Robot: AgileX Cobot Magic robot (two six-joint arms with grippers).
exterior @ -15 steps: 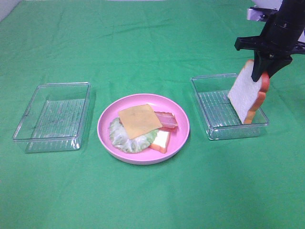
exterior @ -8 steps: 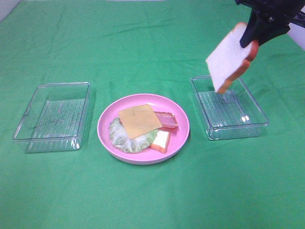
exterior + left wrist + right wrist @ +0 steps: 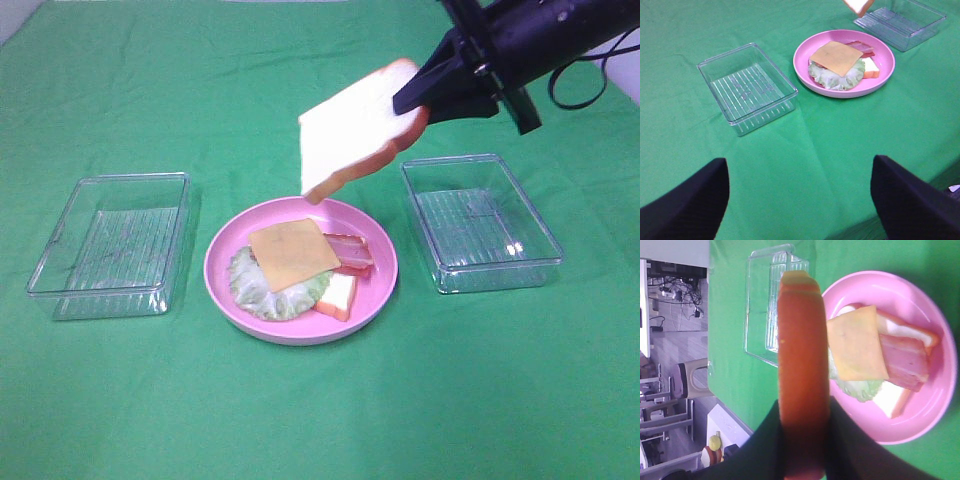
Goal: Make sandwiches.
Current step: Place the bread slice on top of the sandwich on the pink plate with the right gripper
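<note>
A white bread slice [image 3: 352,132] with orange-brown crust hangs tilted above the far edge of the pink plate [image 3: 222,297], and my right gripper [image 3: 418,98] is shut on its crust. In the right wrist view the crust edge [image 3: 802,355] fills the gap between the black fingers [image 3: 847,440]. On the plate lie a lettuce leaf [image 3: 260,290], a yellow cheese slice [image 3: 293,253] on top of it, bacon strips [image 3: 350,250] and another bread slice [image 3: 338,295] underneath. My left gripper [image 3: 797,200] stands open high over the near cloth, with nothing between its fingers.
A clear tray [image 3: 110,245] sits left of the plate and a second clear tray [image 3: 480,225] sits right of it, both holding nothing. Green cloth [image 3: 320,410] covers the table. The right arm reaches in from the upper right, over the right tray.
The right gripper has lifted the bread slice up out of the right tray and carried it left, to above the plate's far edge. The left gripper has not moved.
</note>
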